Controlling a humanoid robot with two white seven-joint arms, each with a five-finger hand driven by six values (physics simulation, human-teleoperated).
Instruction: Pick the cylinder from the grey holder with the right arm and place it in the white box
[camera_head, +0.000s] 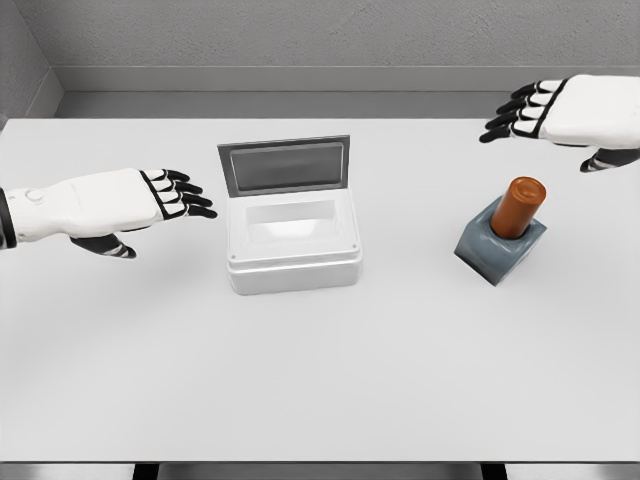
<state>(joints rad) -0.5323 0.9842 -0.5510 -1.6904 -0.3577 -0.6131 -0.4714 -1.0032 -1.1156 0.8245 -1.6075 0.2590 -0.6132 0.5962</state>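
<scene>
An orange-brown cylinder stands upright in a grey holder on the right side of the white table. The white box sits at the table's middle with its grey lid raised at the back and its inside bare. My right hand hovers open above and behind the cylinder, fingers stretched to the left, well apart from it. My left hand floats open to the left of the box, fingers pointing at it, holding nothing.
The white table stretches wide in front of the box and holder. A grey wall runs along the table's far edge.
</scene>
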